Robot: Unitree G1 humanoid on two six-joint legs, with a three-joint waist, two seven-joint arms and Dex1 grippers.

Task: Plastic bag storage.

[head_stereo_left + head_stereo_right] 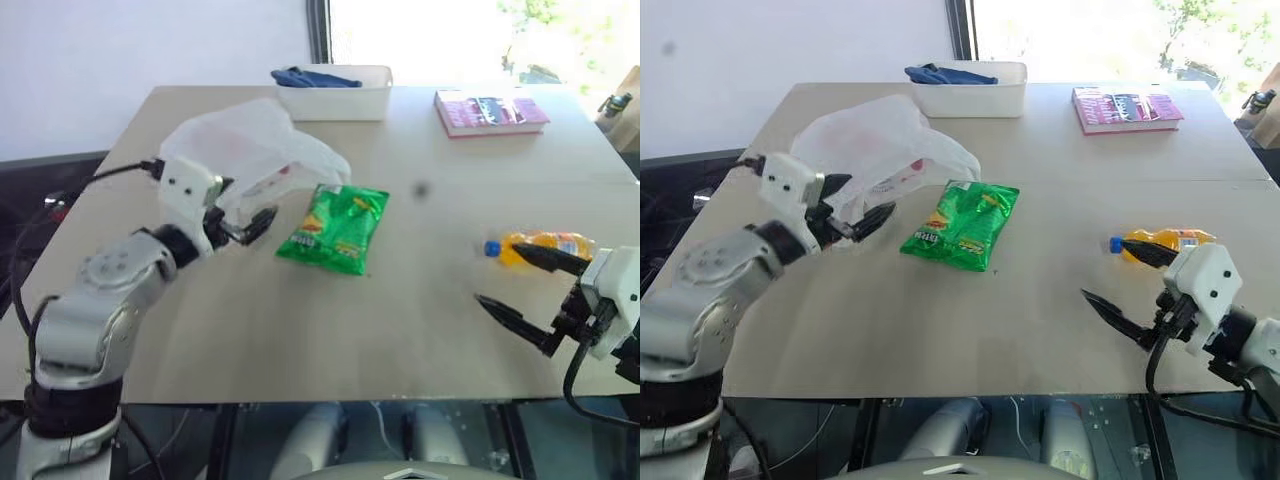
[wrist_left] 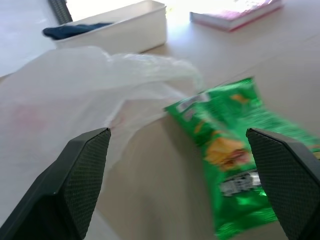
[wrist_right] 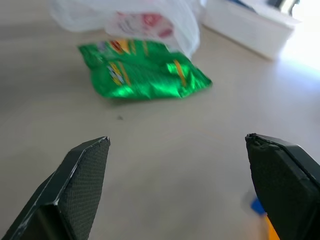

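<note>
Two claws, both spread wide and empty. Left claw hovers at the near edge of the plastic bag, which lies crumpled on the worktop beside the green snack packet. Right claw waits near the orange bottle. Risk: thin film slips free, or a closing claw snags the packet.

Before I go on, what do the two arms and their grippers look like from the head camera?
Both arms are silver-grey metal with rounded joints. Each wrist carries a white blocky housing. The left gripper and right gripper each have two tapered black fingers, with textured pads. Black cables run along both arms.
</note>
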